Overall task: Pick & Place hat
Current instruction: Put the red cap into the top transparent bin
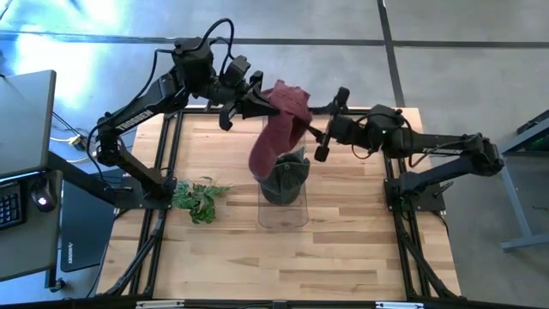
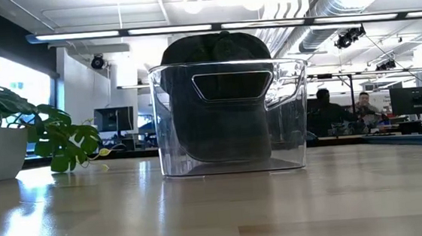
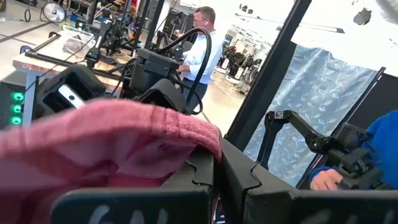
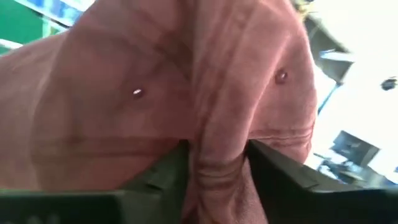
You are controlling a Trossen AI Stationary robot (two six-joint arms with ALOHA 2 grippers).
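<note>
A red hat (image 1: 281, 129) hangs in the air over a clear box (image 1: 283, 206) near the middle of the table (image 1: 360, 249) — a dark hat (image 1: 286, 176) already sits inside that box. The left gripper (image 1: 264, 105) is pinching the red hat from the far side, and the right gripper (image 4: 214, 171) has its fingers (image 4: 280, 174) on both sides of a fold of it. A small plant (image 1: 199, 199) stands near the table's left edge.
</note>
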